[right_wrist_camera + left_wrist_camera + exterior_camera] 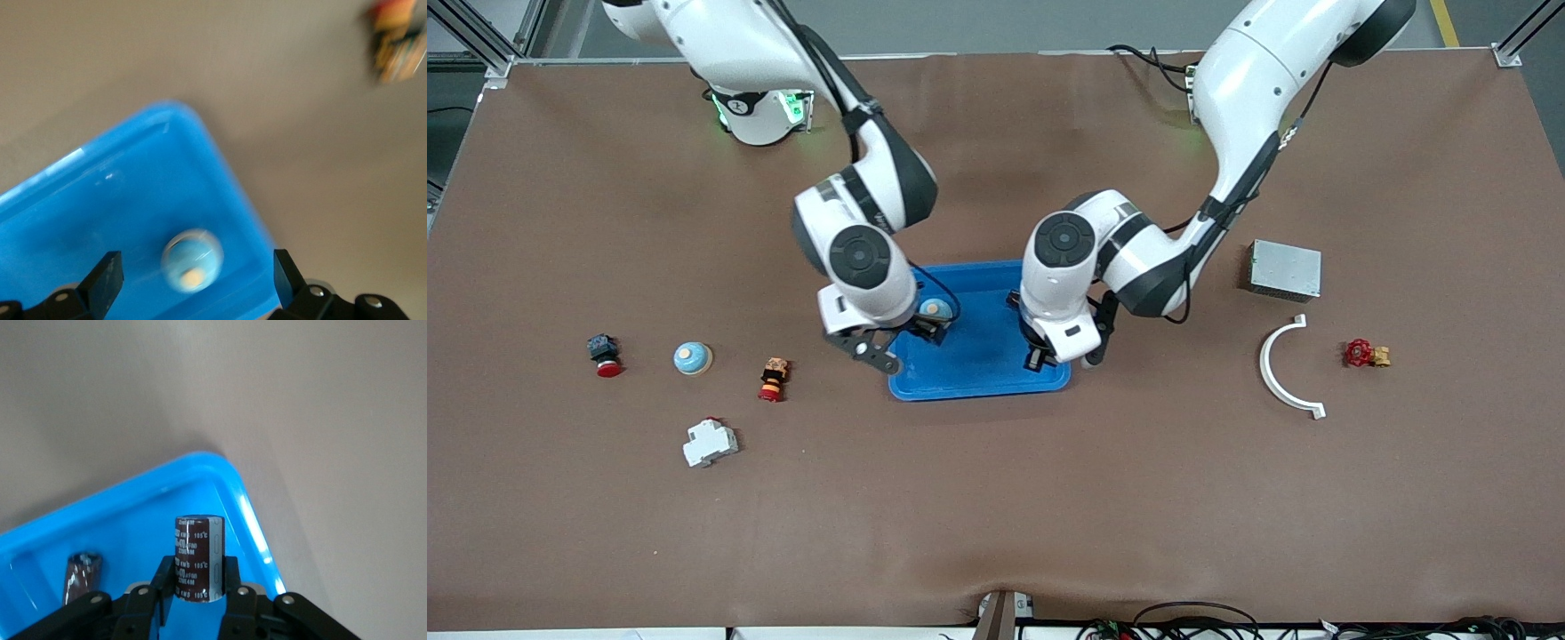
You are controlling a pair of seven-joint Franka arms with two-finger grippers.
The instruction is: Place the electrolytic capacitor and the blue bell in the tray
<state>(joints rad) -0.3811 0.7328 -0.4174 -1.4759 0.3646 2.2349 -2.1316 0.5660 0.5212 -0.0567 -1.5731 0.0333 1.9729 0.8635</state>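
The bright blue tray (978, 360) lies mid-table. My left gripper (1040, 358) hangs over the tray's end toward the left arm, shut on the electrolytic capacitor (199, 557), a dark brown cylinder with a silver stripe. It is held upright between the fingers (164, 579) above a tray corner (220, 470). The blue bell (935, 309), a light blue dome with a cream knob, sits in the tray at the end toward the right arm. My right gripper (929, 331) is high over it and open. The bell (192, 260) lies free well below the wide-spread fingers (107, 277).
Toward the right arm's end lie a red-capped button (607, 356), a second blue bell (693, 358), a red-yellow-black switch (773, 380) and a white breaker (710, 442). Toward the left arm's end are a grey metal box (1284, 269), a white curved piece (1288, 369) and a red valve (1365, 354).
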